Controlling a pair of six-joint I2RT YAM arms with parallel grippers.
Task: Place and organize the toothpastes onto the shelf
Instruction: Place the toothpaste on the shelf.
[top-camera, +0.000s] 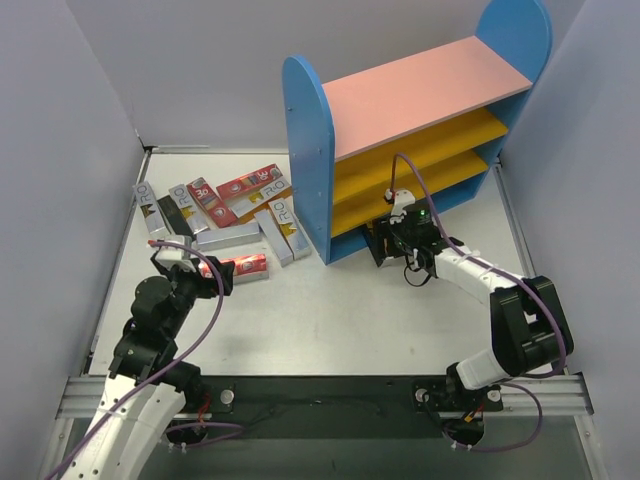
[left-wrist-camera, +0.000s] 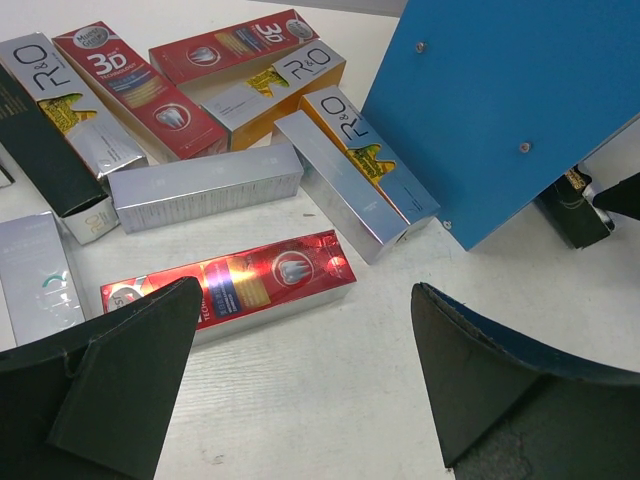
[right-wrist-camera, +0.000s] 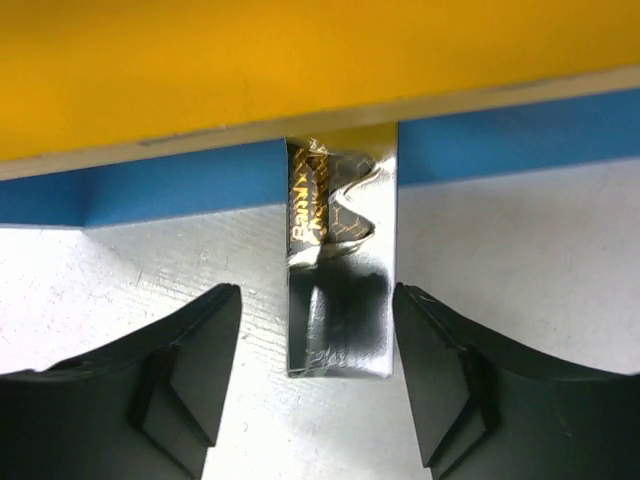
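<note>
The shelf (top-camera: 305, 150) stands at the far right of the table (top-camera: 350, 320), with the toothpastes (top-camera: 225, 205) lying in a loose cluster to its left. One box (top-camera: 238, 267) lies apart, nearer than the cluster. Another box (right-wrist-camera: 340, 300) lies at the shelf's front, its far end under the lower board and its near end between the fingers of the right gripper (right-wrist-camera: 318, 310), touching neither.

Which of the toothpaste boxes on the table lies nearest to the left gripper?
The shiny red box, lying alone just ahead of the open left gripper; the other boxes are piled farther back.
</note>
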